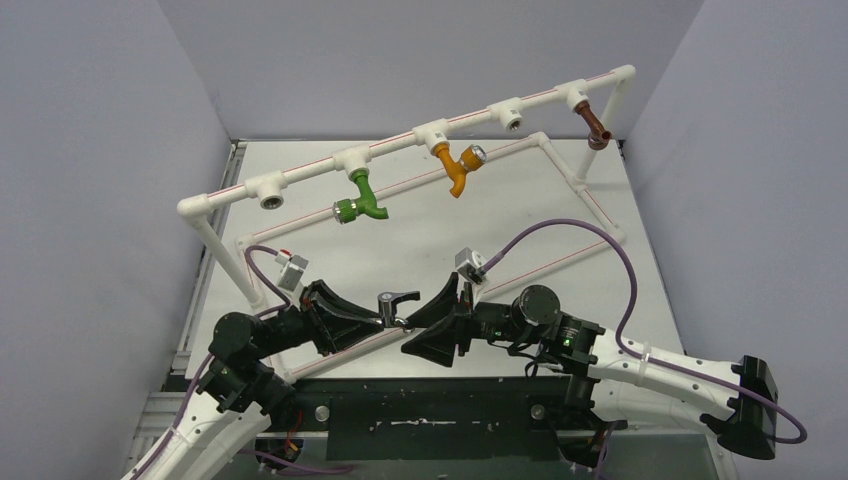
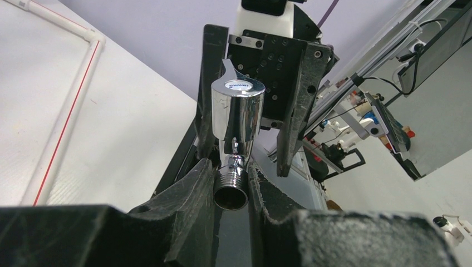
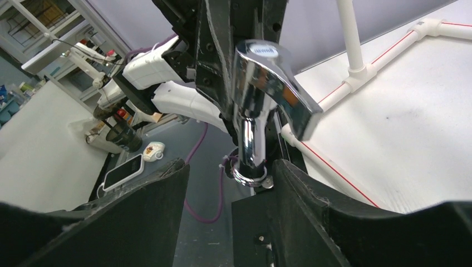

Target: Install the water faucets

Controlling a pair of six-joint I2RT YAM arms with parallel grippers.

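Fingers of the left gripper are clenched on the threaded inlet of the chrome water faucet, held over the table at its near middle, between the two arms. The right gripper has its fingers released, straddling the faucet's other end with a gap on either side. In the top view the faucet lies at 3 o'clock from the left fingers and 9 o'clock from the right ones, its long axis running 9 to 3. On the white pipe rail an open socket sits at roughly 10 o'clock and a second socket at 1 o'clock. The threads must face one, so a handover looks probable.
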